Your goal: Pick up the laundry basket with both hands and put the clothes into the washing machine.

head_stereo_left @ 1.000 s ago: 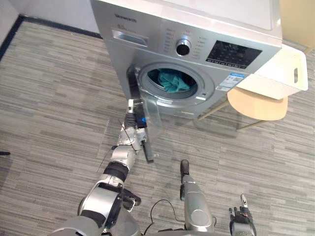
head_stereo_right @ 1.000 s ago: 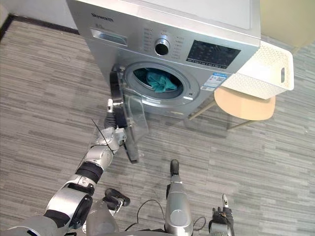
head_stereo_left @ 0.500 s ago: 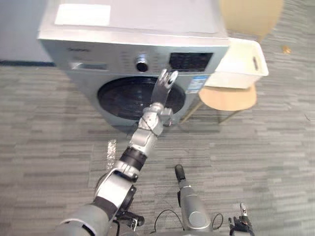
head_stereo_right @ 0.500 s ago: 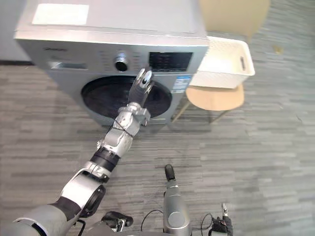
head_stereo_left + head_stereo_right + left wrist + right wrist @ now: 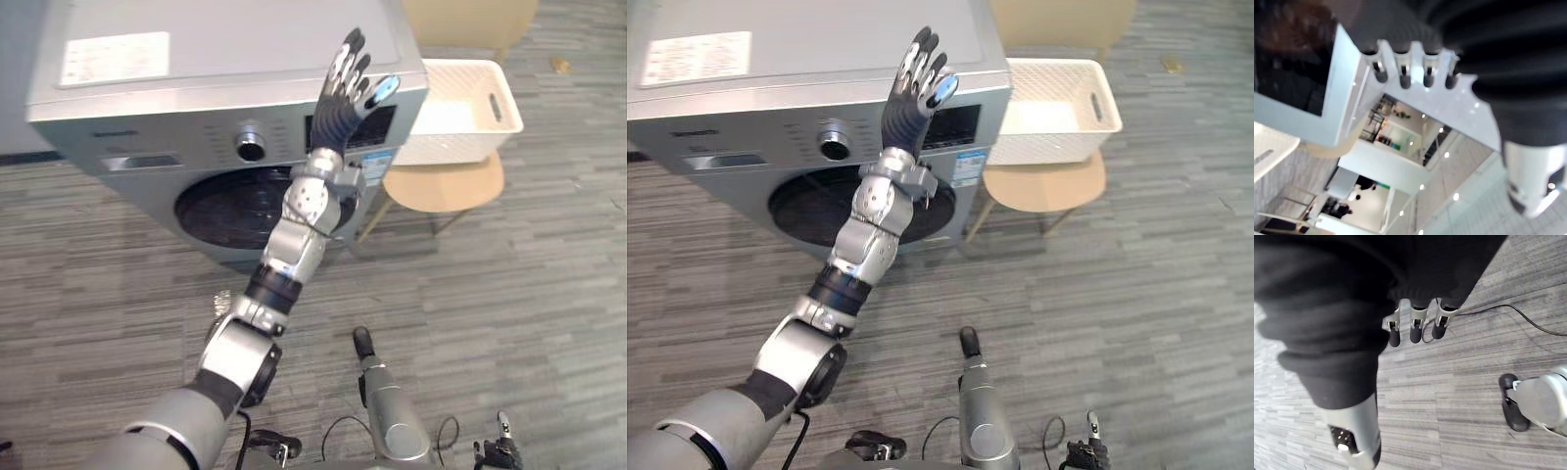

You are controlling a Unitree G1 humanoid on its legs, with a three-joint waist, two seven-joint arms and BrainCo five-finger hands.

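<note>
The silver washing machine point(image 5: 147, 108) stands ahead with its round dark door point(image 5: 225, 208) closed. My left hand point(image 5: 338, 108) is raised in front of the machine's control panel point(image 5: 390, 119), fingers straight and spread, holding nothing. The white laundry basket point(image 5: 460, 103) rests on a round wooden stool point(image 5: 446, 182) to the right of the machine; its inside shows white. My right hand point(image 5: 502, 452) hangs low at the lower right over the floor, fingers point(image 5: 1413, 328) relaxed and empty.
Grey striped floor lies all around. The stool's thin legs point(image 5: 441, 220) reach onto the floor beside the machine's right side. A wooden panel point(image 5: 470, 24) stands behind the basket.
One second ago the door stood open with teal cloth inside; my left hand swung it shut, then rose from the door to the control panel. The camera has shifted.
</note>
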